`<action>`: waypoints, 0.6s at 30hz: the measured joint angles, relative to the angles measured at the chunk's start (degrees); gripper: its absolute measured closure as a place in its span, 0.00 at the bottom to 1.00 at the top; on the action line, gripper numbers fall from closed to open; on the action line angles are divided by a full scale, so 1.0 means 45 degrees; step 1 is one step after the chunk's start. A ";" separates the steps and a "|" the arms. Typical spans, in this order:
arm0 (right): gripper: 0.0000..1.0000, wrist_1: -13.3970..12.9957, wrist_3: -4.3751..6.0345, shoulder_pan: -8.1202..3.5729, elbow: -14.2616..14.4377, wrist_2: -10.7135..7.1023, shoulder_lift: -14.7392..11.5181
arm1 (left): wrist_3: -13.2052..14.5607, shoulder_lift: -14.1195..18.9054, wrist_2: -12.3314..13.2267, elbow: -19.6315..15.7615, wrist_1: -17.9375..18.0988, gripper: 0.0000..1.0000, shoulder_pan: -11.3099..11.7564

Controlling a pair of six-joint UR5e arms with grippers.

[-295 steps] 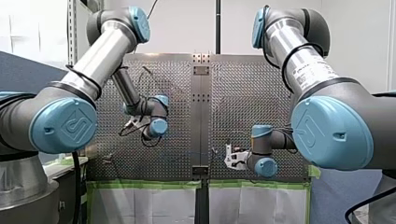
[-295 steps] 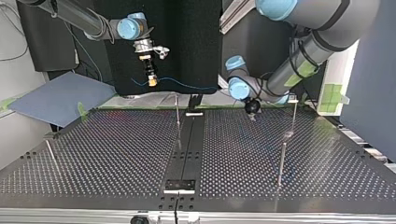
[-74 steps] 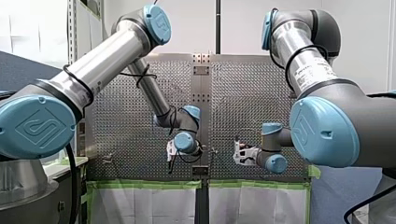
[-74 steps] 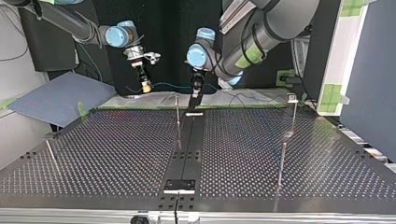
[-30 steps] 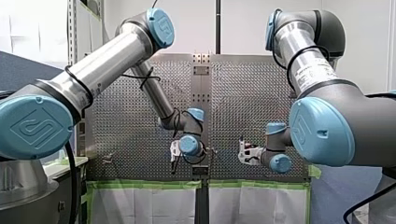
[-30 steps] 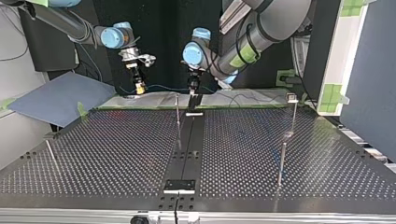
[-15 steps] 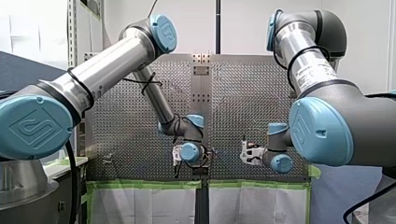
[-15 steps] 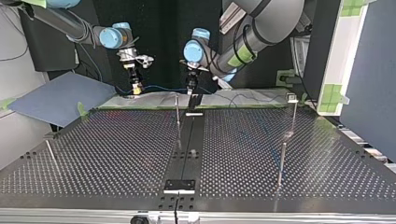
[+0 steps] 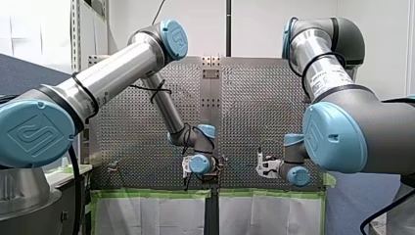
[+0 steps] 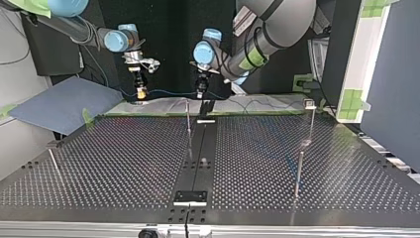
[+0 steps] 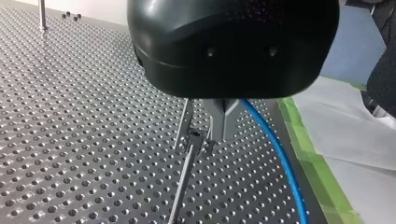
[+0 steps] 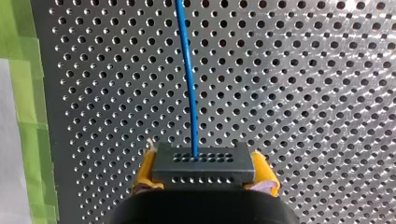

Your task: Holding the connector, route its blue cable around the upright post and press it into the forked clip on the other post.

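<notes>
Both hands have shifted since half a second ago: in the top view the right hand (image 10: 141, 92) has slid a little toward 9 o'clock, and the left hand (image 10: 200, 93) has sunk slightly toward 6 o'clock. Between them the blue cable (image 10: 171, 92) runs nearly level, above the worktop (image 10: 124, 163) at its 12 o'clock edge.

Right hand: yellow pads (image 12: 145, 171) clamped on the dark connector (image 12: 203, 167); cable leaves it straight ahead.

Left hand: metal fingers (image 11: 224, 122) read as together, cable emerging right beside them. Judged pinched on it, though the contact itself is hidden.

Thin middle post (image 10: 188, 119) stands just beside those fingers, at 6 o'clock of the left hand in the top view.

Step in hand, as judged: drawing the cable taut and lining it up with the post. Wrap not yet made, clip not yet reached.

Next move calls for carrying the cable around the post without letting it slacken. Which post bears the fork cannot be told.
</notes>
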 joint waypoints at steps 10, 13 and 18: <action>1.00 -0.0015 0.0003 -0.0011 -0.0163 -0.0345 0.0032 | -0.0014 -0.0304 -0.0044 0.0312 -0.0143 0.99 0.0129; 1.00 -0.0047 -0.0014 -0.0003 -0.0190 -0.0431 0.0038 | -0.0074 -0.0616 -0.0013 0.0541 -0.0177 0.99 0.0168; 1.00 -0.0030 -0.0028 0.0003 -0.0260 -0.0467 0.0050 | -0.0169 -0.0964 0.0042 0.0905 -0.0333 0.99 0.0272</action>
